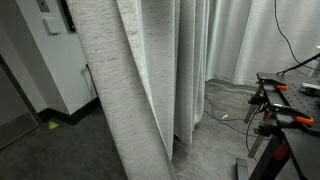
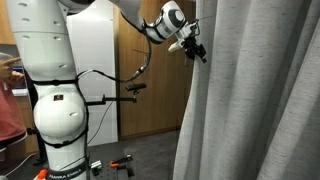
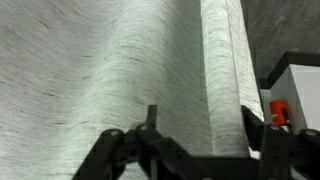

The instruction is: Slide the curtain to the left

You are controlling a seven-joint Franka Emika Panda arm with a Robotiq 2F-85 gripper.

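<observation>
The curtain (image 1: pixel 125 90) is off-white, streaked fabric hanging in pleats to the floor. It fills the right side of an exterior view (image 2: pixel 260 100) and nearly the whole wrist view (image 3: pixel 90 70). My gripper (image 2: pixel 196 50) is high up at the curtain's near edge. In the wrist view my gripper (image 3: pixel 203 118) has its two fingers spread apart, with a rounded vertical fold of the curtain (image 3: pixel 228 80) between them. The fold lies against the right finger, with a gap to the left one. The gripper is open.
Smoother white sheer drapes (image 1: pixel 262 40) hang behind. A workbench with orange clamps (image 1: pixel 285 100) stands to one side, with cables on the grey floor (image 1: pixel 225 115). The robot's white base (image 2: pixel 83 171) and wooden cabinets (image 2: pixel 150 100) are beside the curtain. A white object (image 3: pixel 295 85) shows past the fold.
</observation>
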